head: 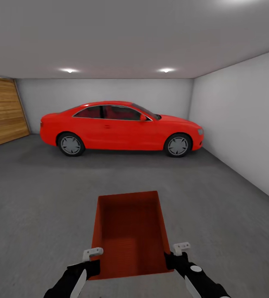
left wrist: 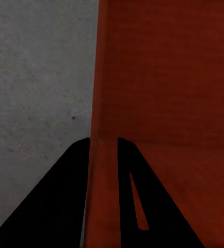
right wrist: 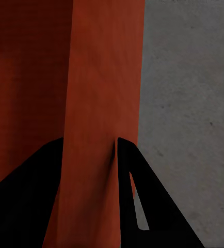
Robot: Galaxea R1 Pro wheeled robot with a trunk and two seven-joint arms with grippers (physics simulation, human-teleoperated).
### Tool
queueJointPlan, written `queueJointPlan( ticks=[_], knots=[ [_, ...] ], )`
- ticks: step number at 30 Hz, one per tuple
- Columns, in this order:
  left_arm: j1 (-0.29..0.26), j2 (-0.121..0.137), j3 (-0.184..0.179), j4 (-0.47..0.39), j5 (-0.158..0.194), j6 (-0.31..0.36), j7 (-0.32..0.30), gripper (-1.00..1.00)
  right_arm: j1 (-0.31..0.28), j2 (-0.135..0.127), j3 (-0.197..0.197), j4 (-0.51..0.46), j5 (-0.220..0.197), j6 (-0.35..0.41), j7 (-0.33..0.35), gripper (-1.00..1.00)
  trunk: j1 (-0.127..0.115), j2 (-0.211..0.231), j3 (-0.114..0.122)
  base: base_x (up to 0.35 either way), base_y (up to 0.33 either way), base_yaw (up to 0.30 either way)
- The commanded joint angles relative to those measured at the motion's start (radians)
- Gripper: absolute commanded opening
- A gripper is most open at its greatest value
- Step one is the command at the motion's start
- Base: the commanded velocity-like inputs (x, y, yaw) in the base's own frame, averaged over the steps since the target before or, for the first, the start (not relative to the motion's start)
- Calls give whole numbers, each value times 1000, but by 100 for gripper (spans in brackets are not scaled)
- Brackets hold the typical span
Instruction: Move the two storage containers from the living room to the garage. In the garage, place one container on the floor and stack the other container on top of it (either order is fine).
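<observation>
Two grippers, left gripper [head: 92,257] and right gripper [head: 176,253], clamping opposite side walls of orange-red rectangular plastic bin [head: 130,231], carrying it level over dark grey speckled garage floor [head: 39,198], facing red coupe [head: 122,128], likely for set-down.

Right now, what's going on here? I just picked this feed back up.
The robot is in the garage, facing a red car parked side-on. It holds one orange-red bin out in front over the grey floor, with the left end effector clamped on the bin's left wall and the right end effector on its right wall. The bin is empty. No second bin is set down here yet.
</observation>
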Motion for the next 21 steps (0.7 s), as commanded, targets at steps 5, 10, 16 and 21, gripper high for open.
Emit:
queueJointPlan(
  ticks=[5, 10, 16, 21],
  knots=[
    [-1, 18, 6, -31, -22, 3, 34, -100, 0, -1, 29, 3, -11, -3, 32, -100, 1, -2, -2, 225, 0, 0],
    [-1, 18, 6, -31, -22, 3, 34, -100, 0, -1, 29, 3, -11, -4, 32, -100, 1, -2, -2, 225, 0, 0],
    [-1, 18, 6, -31, -22, 3, 34, -100, 0, -2, 29, 3, -11, -4, 32, -100, 1, -2, -2, 225, 0, -15],
    [-1, 18, 6, -31, -22, 3, 34, -100, 0, -2, 29, 3, -11, -3, 32, -100, 1, -2, 1, 224, 0, -203]
  ],
)
